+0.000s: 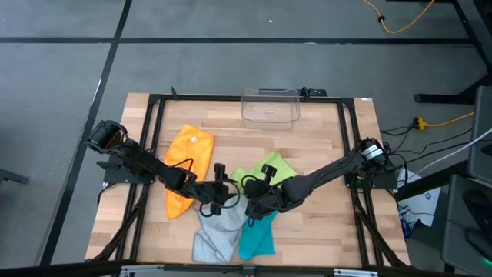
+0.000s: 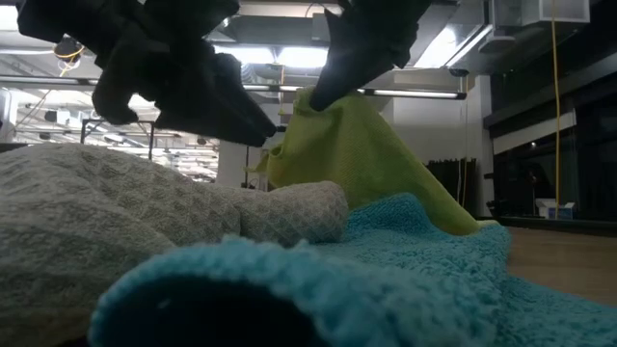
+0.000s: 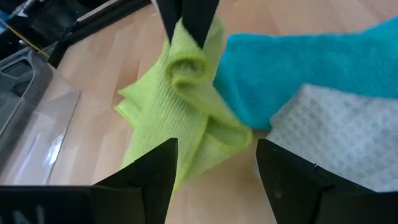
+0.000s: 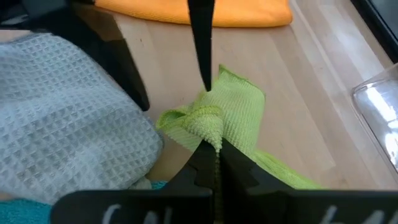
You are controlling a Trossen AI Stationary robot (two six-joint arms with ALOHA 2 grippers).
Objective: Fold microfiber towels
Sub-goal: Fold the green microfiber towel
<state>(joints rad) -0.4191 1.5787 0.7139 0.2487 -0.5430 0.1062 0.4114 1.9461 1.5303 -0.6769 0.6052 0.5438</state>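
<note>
robotics lab: framed wooden table (image 1: 323,146), grey floor (image 1: 231,69), ceiling strip lights (image 2: 289,58)

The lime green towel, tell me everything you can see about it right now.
The lime green towel is a small, soft, fine-ribbed cloth, crumpled rather than folded. The right gripper is shut on a bunched fold, pulling it into a peak above the wooden table while the rest drapes down. It lies near the table's middle, touching the teal towel, beside the grey towel. The left gripper is open, facing it.
</note>
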